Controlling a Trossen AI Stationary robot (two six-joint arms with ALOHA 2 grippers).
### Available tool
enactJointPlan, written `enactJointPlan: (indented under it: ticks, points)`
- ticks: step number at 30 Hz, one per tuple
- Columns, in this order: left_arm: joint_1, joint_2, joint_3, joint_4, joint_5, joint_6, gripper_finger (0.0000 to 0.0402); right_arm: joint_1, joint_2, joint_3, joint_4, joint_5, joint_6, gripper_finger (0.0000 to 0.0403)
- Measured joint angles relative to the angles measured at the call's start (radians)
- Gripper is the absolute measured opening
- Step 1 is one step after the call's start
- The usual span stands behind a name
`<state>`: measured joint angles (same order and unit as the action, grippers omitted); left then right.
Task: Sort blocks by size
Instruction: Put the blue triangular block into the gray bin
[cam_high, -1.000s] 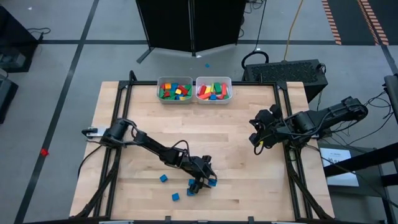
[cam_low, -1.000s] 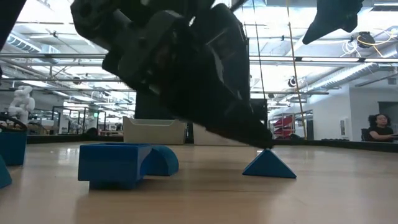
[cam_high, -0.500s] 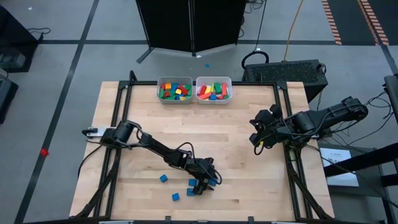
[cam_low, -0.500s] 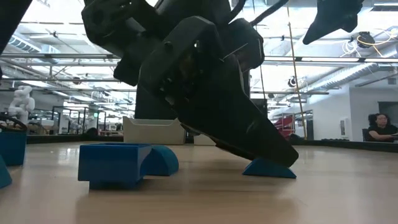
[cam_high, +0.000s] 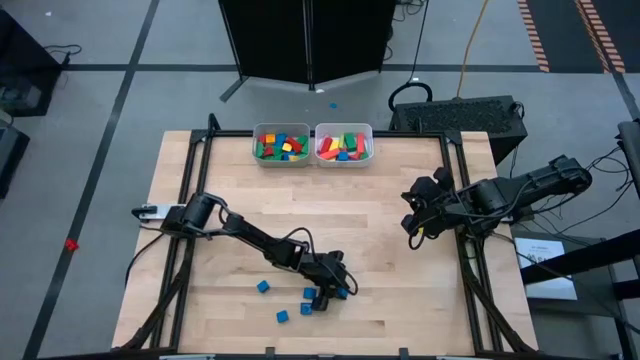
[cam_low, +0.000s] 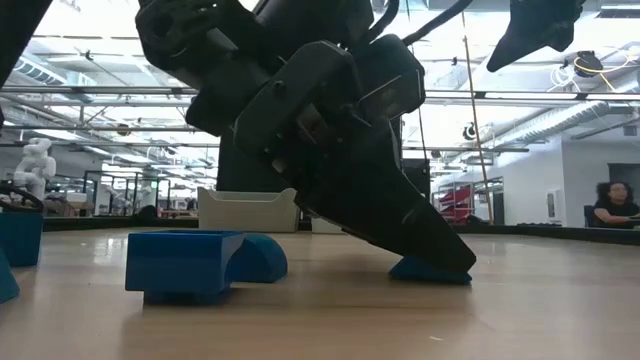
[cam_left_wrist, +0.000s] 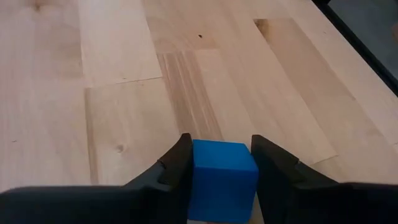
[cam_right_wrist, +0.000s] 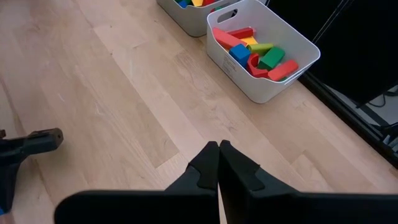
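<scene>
A small blue block (cam_left_wrist: 222, 180) sits on the table near its near edge, between the fingers of my left gripper (cam_high: 335, 290), which is shut on it. The low view shows only the block's lower edge (cam_low: 430, 270) under the dark gripper (cam_low: 440, 262). Loose blue blocks (cam_high: 262, 286) (cam_high: 282, 316) lie flat on the wood to the left, among them an arched one (cam_low: 200, 262). Two pale bins (cam_high: 281, 145) (cam_high: 344, 143) at the far edge hold coloured blocks. My right gripper (cam_right_wrist: 219, 149) hangs shut above the table's right side (cam_high: 410, 228). My left gripper pinches the blue block by two opposite sides (cam_left_wrist: 198, 174) between its two fingers (cam_left_wrist: 273, 165). The fingers slant down at it from the table's left. The block's underside rests on the wood.
Bare wood (cam_left_wrist: 124, 93) stretches beyond the held block toward the table's right edge. The arched blue block and another blue block (cam_low: 18, 238) stand close on the left in the low view. A person (cam_low: 610, 205) sits far off in the room behind.
My left gripper has sunk onto the small blue block near the near edge, tipping steeper, and its fingers have shut on the block's sides. The block has stayed on the table.
</scene>
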<state>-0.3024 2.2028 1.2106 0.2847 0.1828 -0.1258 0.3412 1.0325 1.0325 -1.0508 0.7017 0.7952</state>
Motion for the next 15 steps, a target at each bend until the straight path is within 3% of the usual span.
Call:
enactJointPlan:
  ticks: [7, 15]
  points:
    - [0.015, -0.050, -0.005, -0.057, -0.010, -0.079, 0.0123, 0.000, 0.000, 0.000, 0.000, 0.000, 0.001, 0.0000]
    - [0.159, -0.272, -0.006, -0.307, -0.125, -0.075, 0.0123, 0.000, 0.000, 0.000, 0.000, 0.000, 0.004, 0.0000]
